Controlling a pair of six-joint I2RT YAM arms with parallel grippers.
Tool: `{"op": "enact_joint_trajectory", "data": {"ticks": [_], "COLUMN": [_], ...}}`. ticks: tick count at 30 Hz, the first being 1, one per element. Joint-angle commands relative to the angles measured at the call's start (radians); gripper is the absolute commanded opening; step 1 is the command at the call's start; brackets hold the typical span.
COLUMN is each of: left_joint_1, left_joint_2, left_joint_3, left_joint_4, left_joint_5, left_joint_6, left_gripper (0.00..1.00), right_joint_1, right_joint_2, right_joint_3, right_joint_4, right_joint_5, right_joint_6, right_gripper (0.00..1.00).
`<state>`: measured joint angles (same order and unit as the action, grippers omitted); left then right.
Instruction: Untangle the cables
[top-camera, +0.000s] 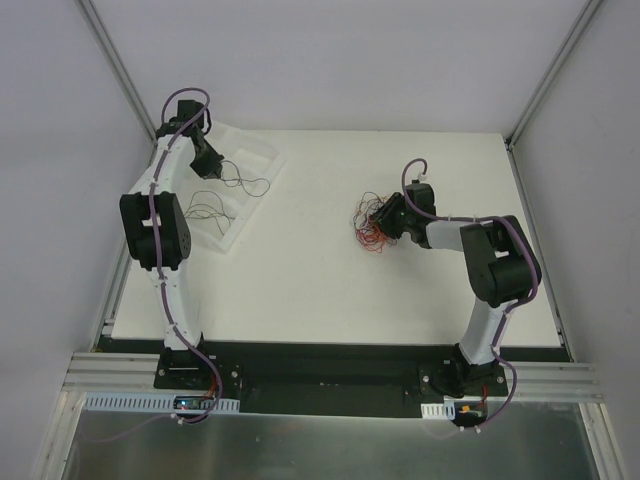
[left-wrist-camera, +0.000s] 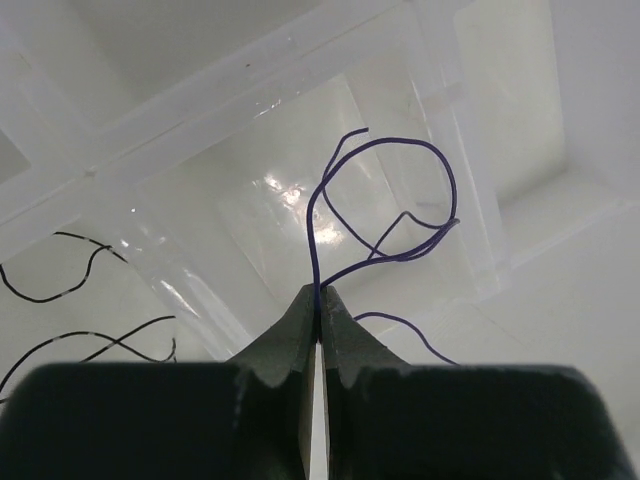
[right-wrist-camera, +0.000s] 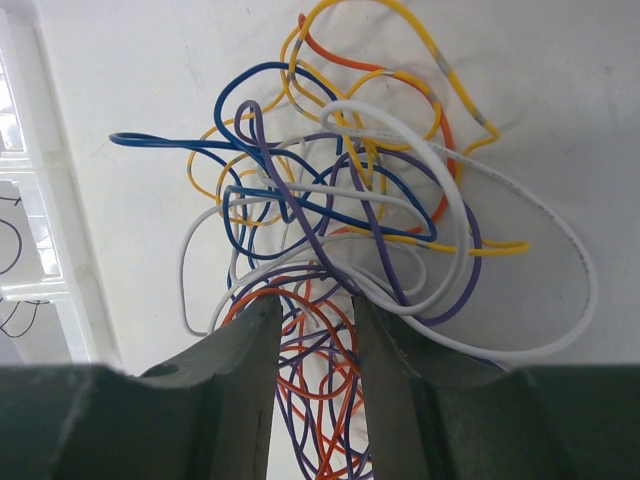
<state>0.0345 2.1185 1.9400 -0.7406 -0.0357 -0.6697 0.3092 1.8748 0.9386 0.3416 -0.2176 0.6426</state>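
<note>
A tangle of thin cables (top-camera: 372, 222) in orange, yellow, blue, purple and white lies right of the table's middle; it fills the right wrist view (right-wrist-camera: 350, 210). My right gripper (top-camera: 385, 216) (right-wrist-camera: 316, 305) is open, its jaws straddling strands at the tangle's near edge. My left gripper (top-camera: 208, 166) (left-wrist-camera: 319, 292) is shut on one thin purple cable (left-wrist-camera: 385, 210), held over a clear plastic tray (top-camera: 262, 160) at the far left. Several loose dark cables (top-camera: 212, 210) lie in the tray; two show in the left wrist view (left-wrist-camera: 60, 290).
The tray (left-wrist-camera: 200, 120) has ribbed dividers and sits near the table's left edge. Grey walls enclose the white table (top-camera: 320, 290) on three sides. A metal rail (top-camera: 330, 380) runs along the near edge.
</note>
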Motion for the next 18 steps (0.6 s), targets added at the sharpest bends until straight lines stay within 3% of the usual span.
{"op": "enact_joint_trajectory", "data": {"ticks": [1,11,18], "left_joint_1": [0.013,0.013,0.007], "left_joint_2": [0.043,0.098,0.049], "left_joint_3": [0.092,0.148,-0.005], "left_joint_4": [-0.059,-0.028,0.122], "left_joint_5": [-0.039,-0.276,-0.38], "left_joint_6": [-0.082,-0.002,0.068], "left_gripper": [0.0,0.0,0.0], "right_joint_1": [-0.001,0.001,0.002], "right_joint_2": [0.021,0.029,0.04], "right_joint_3": [0.012,0.017,0.026], "right_joint_4": [-0.052,-0.052,-0.056], "right_joint_5": [0.004,0.001,-0.002], "right_joint_6": [-0.008,-0.004,-0.004], "right_gripper": [0.38,0.38,0.38]}}
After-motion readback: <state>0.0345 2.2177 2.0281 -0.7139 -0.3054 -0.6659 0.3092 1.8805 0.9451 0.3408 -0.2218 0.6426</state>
